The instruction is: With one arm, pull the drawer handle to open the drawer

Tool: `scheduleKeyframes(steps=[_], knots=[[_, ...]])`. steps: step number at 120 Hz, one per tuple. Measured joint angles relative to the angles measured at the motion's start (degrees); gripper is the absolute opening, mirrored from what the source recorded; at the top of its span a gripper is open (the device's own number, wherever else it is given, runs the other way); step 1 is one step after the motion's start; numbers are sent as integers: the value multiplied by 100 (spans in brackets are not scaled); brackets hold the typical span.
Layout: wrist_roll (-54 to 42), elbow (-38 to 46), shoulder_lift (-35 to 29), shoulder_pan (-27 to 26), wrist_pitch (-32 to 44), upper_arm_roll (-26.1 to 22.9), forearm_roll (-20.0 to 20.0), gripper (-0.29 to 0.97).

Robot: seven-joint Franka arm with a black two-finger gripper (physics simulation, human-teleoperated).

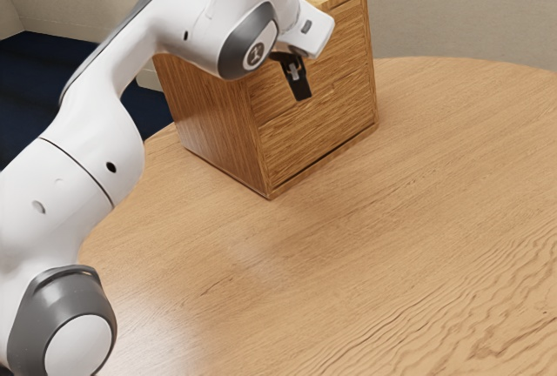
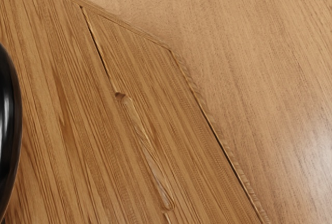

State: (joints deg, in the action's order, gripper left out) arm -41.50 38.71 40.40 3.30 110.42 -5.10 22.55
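The black two-finger gripper (image 1: 298, 80) hangs close before the boxy wooden cabinet (image 1: 218, 124) on the round wooden table (image 1: 392, 245), its claw's state impossible to tell, while the slim wooden bar handle (image 2: 145, 151) sits bare on the cabinet's flush front, seemingly nothing drawn out, so grasp and pull remain.

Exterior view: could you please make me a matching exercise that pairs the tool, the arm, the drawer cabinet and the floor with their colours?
Things:
1. tool
2. arm
3. drawer cabinet
4. floor

Colours:
a. dark blue
b. black
c. wood brown
d. white with grey joints

Pairs: 1-b, 2-d, 3-c, 4-a
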Motion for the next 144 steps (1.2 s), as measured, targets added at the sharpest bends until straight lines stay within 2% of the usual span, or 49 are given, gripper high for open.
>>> scheduleKeyframes(steps=[74, 144], knots=[[-1, -99, 107, 5, 1091, -24, -138, 68], [-60, -20, 237, 83, 1301, 0, -328, 68]])
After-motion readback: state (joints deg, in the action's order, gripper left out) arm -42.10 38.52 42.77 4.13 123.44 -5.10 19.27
